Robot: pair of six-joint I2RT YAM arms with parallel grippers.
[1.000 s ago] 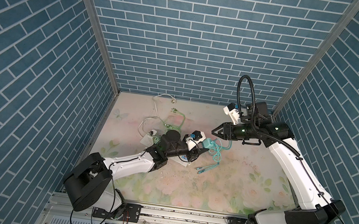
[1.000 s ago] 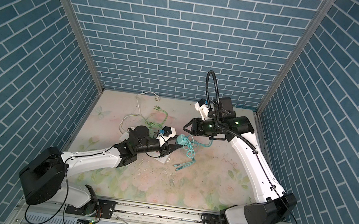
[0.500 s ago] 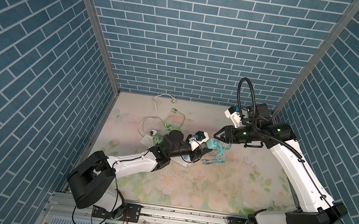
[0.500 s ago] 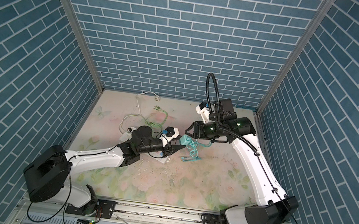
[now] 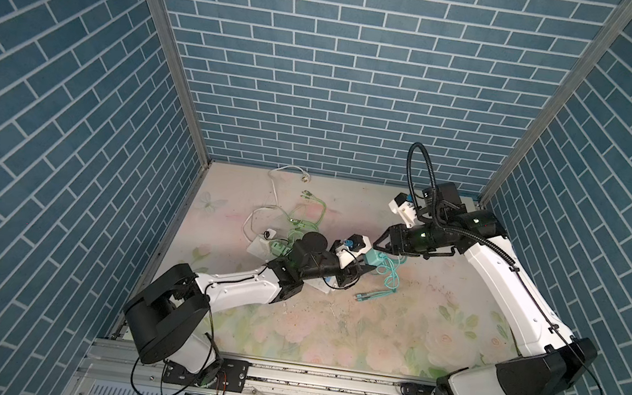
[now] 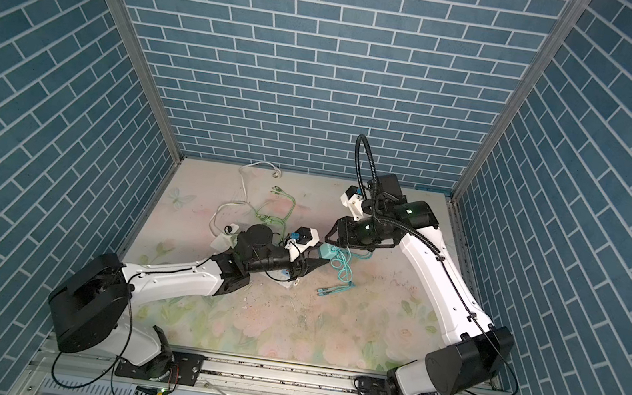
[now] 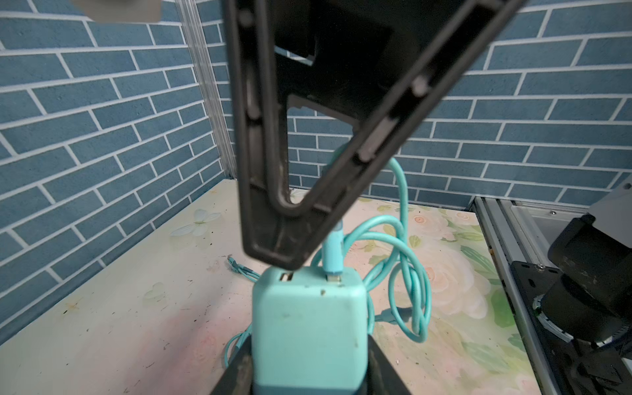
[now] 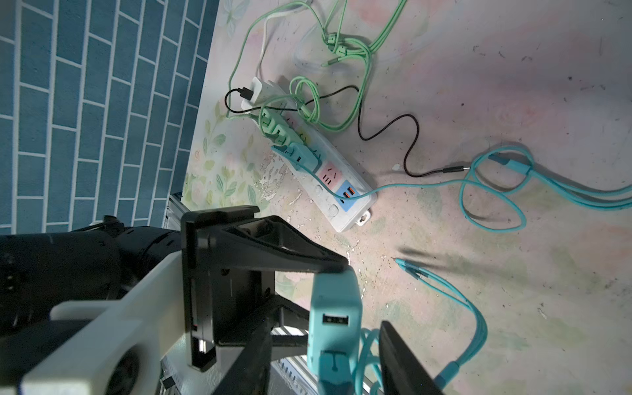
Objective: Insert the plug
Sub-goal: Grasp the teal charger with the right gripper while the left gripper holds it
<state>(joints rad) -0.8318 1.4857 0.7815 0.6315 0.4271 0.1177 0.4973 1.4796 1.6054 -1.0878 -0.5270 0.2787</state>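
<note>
The teal plug (image 7: 309,307), a square charger block, sits between the jaws of my left gripper (image 7: 309,349), which is shut on it above the table. Its prongs are hidden. A teal USB connector (image 7: 333,254) is seated in one of its two ports. In both top views the plug (image 5: 375,258) (image 6: 326,252) hangs between the two grippers. My right gripper (image 8: 328,362) is open, its fingers (image 8: 400,359) standing either side of the plug's port end (image 8: 333,314) with gaps. The white power strip (image 8: 337,191) lies on the table behind my left gripper (image 5: 363,266).
Several green and teal plugs (image 8: 284,136) fill the strip's far sockets; a pink socket (image 8: 330,174) is bare. Loops of teal cable (image 8: 496,191), green cable (image 5: 303,213) and a black cable (image 8: 386,130) lie around the strip. A white cable (image 5: 278,185) trails toward the back wall.
My left gripper has carried the teal plug a little to the right, up to the right gripper. The right gripper has dipped slightly toward it, jaws a touch wider.
</note>
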